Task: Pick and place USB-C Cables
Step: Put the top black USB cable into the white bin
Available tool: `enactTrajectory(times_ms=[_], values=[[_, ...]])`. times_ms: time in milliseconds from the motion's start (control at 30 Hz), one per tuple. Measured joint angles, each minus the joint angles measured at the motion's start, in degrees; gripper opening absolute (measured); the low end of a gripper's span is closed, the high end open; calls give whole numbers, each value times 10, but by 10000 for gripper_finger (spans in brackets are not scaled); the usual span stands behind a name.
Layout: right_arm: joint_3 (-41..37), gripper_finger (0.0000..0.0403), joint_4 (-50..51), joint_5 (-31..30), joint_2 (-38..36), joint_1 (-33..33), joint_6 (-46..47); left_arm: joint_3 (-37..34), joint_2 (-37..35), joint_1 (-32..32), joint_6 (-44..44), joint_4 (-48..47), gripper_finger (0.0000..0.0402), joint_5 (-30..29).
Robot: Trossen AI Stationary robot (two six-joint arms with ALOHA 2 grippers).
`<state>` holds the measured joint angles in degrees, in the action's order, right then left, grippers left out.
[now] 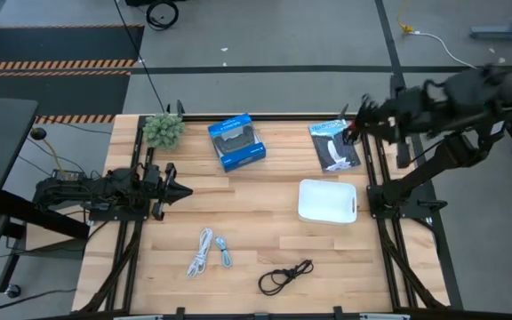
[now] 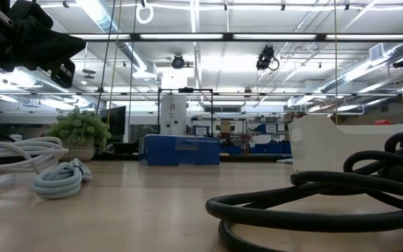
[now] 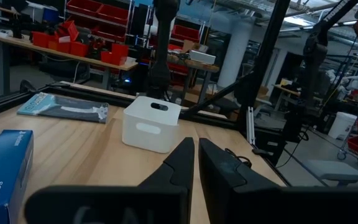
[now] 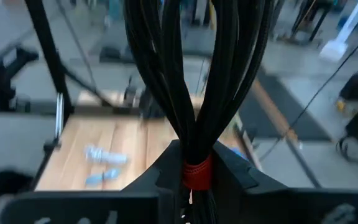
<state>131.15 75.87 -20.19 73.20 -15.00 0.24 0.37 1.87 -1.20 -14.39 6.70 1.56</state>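
From above, the right gripper (image 1: pixel 356 127) is being held over the table's far right corner, above a dark packet (image 1: pixel 334 145), and a bundled black cable is being carried in it. A white bin (image 1: pixel 328 201) is sitting just nearer than the packet. The left gripper (image 1: pixel 180 190) is being kept at the left edge, its tips pressed together on nothing. Three cables are lying near the front: a white cable (image 1: pixel 201 252), a pale blue-grey cable (image 1: pixel 224 252) just beside it, and a black cable (image 1: pixel 284 277) further right. A blue box (image 1: pixel 236 141) and a small plant (image 1: pixel 163 130) are standing along the far edge.

At table height, the black coil is filling the right foreground, and the white and pale cables are lying at the left.

Past the left wrist's fingers (image 3: pixel 179 163), the white bin is being seen across the boards.

At the right wrist, the bundled black cable (image 4: pixel 191 81) is being pinched firmly at its red tie (image 4: pixel 197 173), with loops hanging long.

The carried bundle is judged likely to be bound for the bin. A trailing loop may be caught on the rim and left draped outside, because only the tied waist is being gripped.
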Motion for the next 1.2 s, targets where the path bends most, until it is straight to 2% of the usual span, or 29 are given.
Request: enactTrajectory(times_ms=[200,367,733,1000,1200], values=[[0,64,-130,-4,-24,0,-43,0,0,0,0,0,30,0],[0,64,-167,-13,-36,0,-58,0,0,0,0,0,30,0],[-1,64,-31,-38,-37,0,30,0,0,0,0,0,29,0],[-2,64,100,-38,-31,0,143,0,0,0,0,0,30,0],[-54,64,128,-38,-30,0,181,0,0,0,0,0,30,0]])
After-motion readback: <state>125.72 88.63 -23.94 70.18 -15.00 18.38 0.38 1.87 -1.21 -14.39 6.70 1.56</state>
